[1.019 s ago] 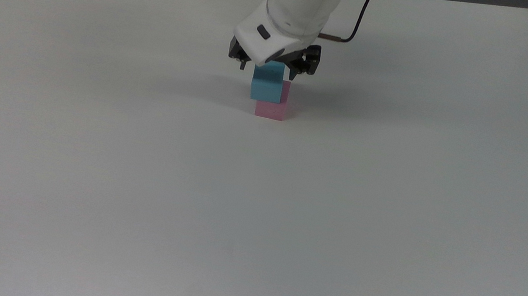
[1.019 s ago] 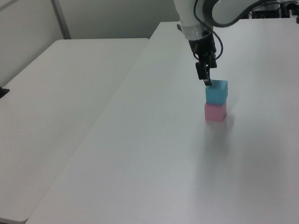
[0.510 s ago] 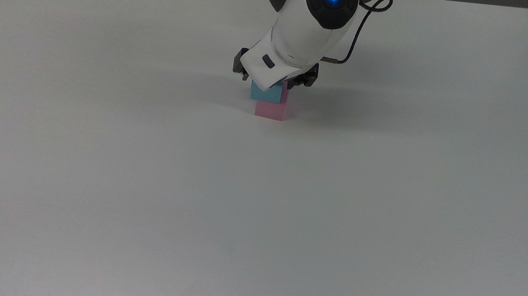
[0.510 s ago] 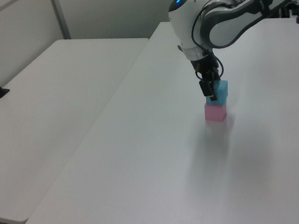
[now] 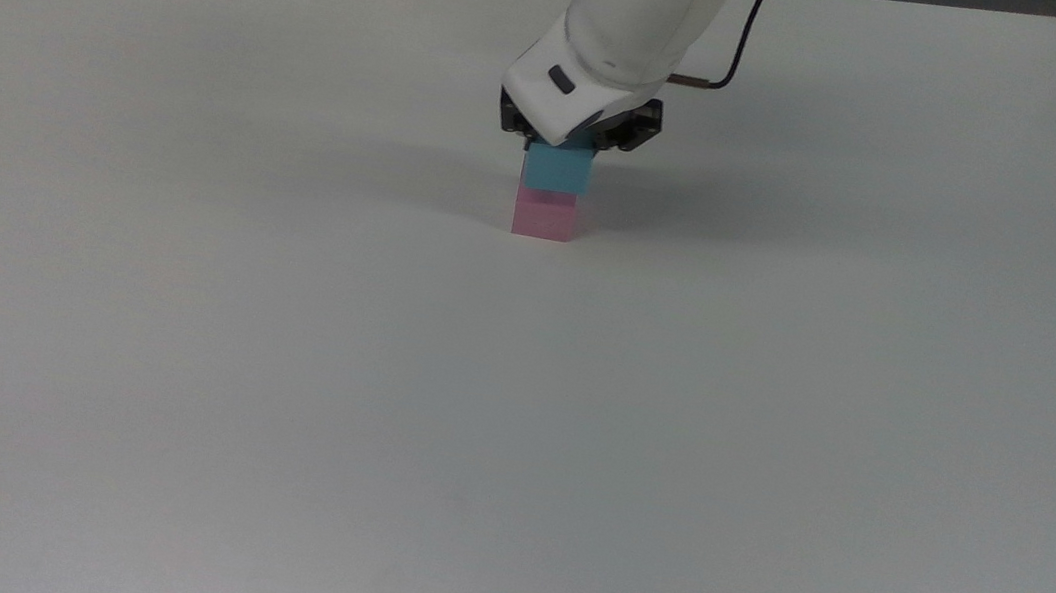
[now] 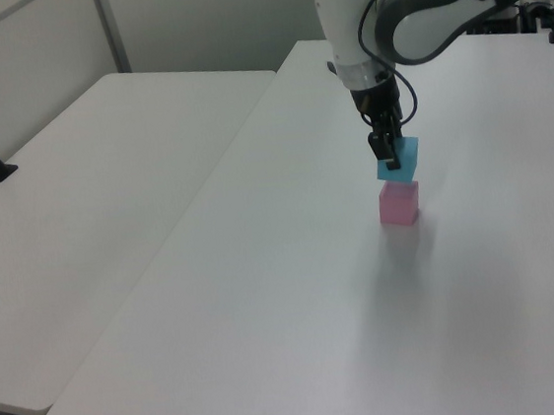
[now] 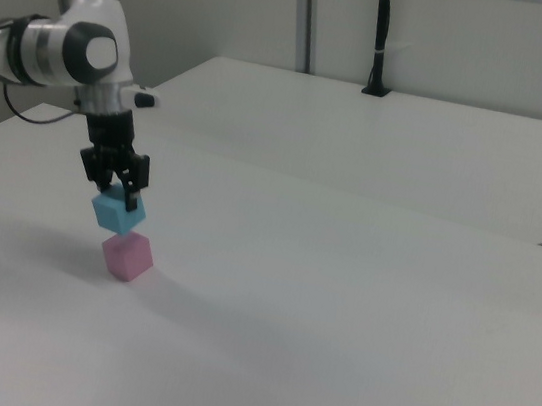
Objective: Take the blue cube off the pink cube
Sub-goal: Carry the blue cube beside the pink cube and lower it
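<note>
Tool [image 6: 388, 159] clamped on blue cube [image 6: 398, 159], held tilted; pink cube [image 6: 398, 203] directly below tool, narrow gap between, resting on bench [image 6: 267, 298].

1. A white table [image 5: 279, 357] spans the top view, evenly lit, with soft shadows.
2. A second white table [image 6: 88, 198] stands just beside it.
3. A black pole [image 7: 380, 37] rises at the second table's far edge.
4. Pale wall panels [image 7: 456, 37] stand behind.
</note>
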